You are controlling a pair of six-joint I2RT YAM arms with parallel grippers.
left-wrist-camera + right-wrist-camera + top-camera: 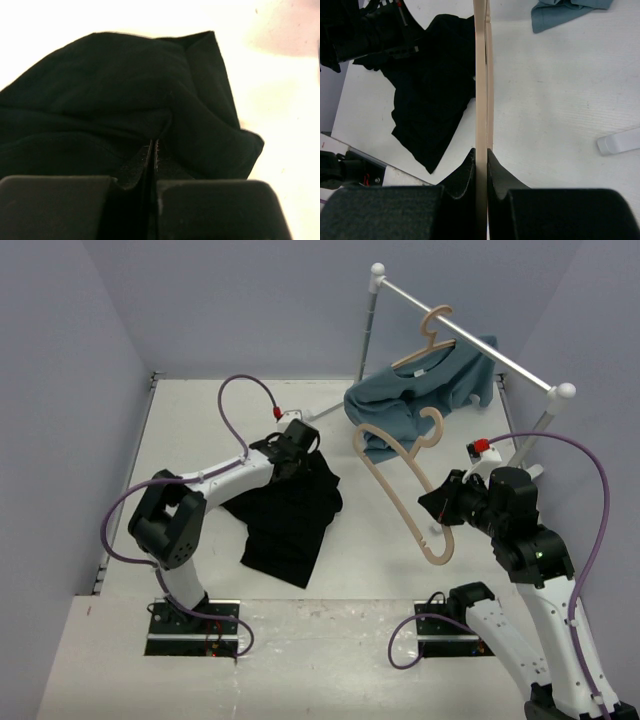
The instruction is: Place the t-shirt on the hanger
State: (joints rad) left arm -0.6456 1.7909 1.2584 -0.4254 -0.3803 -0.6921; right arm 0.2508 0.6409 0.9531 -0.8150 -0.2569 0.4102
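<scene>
Black t-shirt [290,515] crumpled on desk [200,420], left hand [152,150] pinching its far edge. Right of t-shirt: hanger [400,485] raised, right hand [481,155] clamped on its near shoulder (long axis runs near-to-far, far tip closest to t-shirt).

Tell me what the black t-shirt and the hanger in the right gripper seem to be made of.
The t-shirt looks like soft, matte black fabric, possibly cotton: it folds and bunches limply, without sheen. The hanger looks like pale, smooth plastic: its edge is flat and rigid, and no wood grain shows.
</scene>
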